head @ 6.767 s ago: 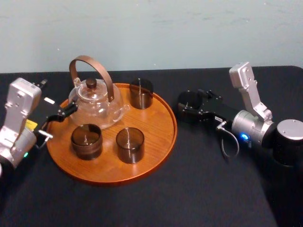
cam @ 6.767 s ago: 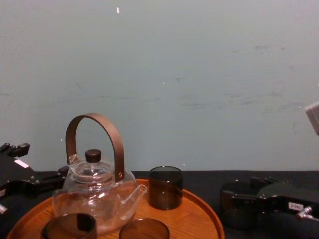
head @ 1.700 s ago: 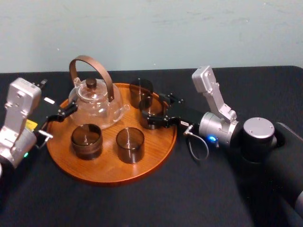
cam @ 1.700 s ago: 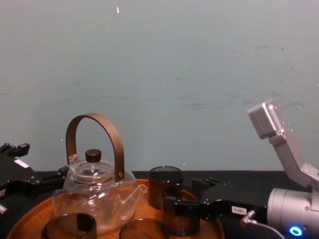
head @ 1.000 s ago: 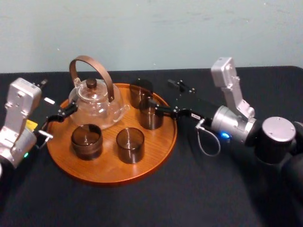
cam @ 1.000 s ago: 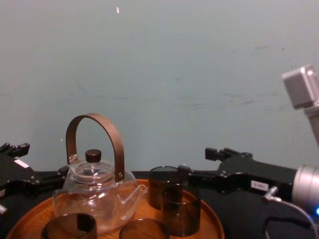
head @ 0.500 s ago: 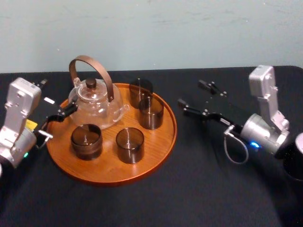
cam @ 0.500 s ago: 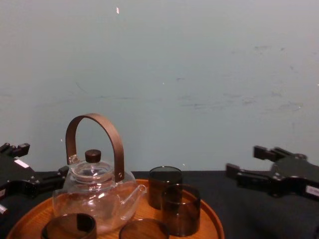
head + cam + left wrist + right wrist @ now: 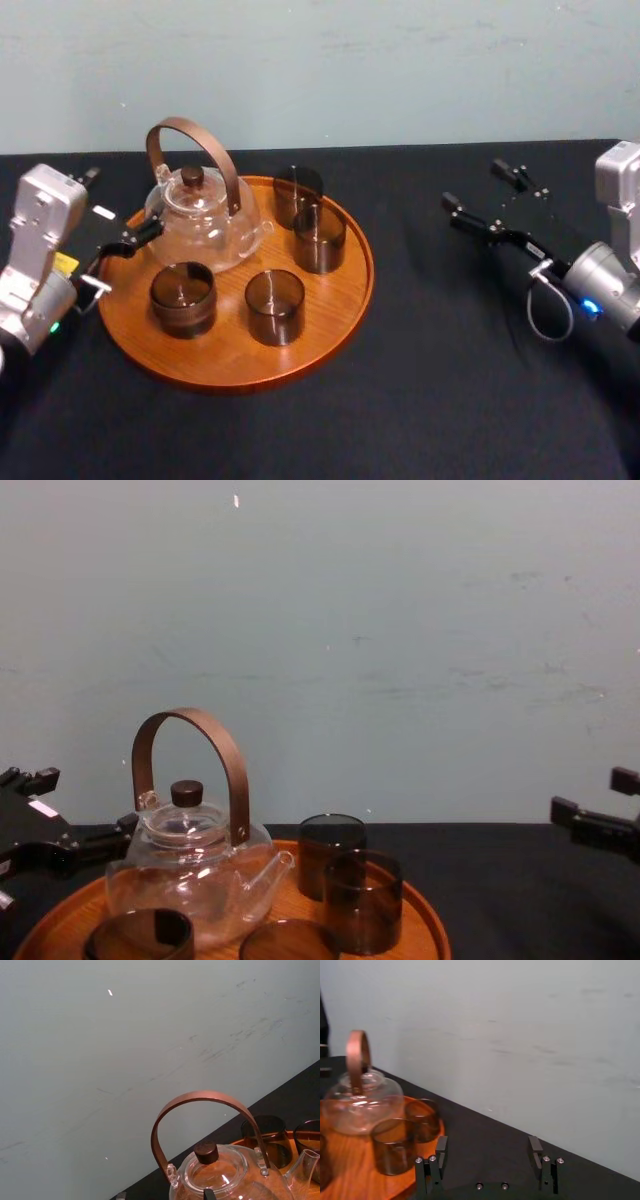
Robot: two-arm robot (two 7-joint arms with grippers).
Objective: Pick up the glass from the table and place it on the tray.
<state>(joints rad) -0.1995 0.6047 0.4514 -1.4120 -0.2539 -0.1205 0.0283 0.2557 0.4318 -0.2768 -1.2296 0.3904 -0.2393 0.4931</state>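
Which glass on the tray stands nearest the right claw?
The glass by the tray's right rim, in front of the rearmost glass, closest to the right claw.

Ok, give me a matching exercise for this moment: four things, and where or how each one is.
Things:
1. teapot
2. right hand
3. left hand
4. tray

Places or states:
A. open, over the black table, well to the right of the tray
B. holds four dark glasses and the teapot
C. at the tray's left edge, beside the teapot
D. on the far left part of the tray, with a brown arched handle

Pairs: 1-D, 2-A, 3-C, 4-B
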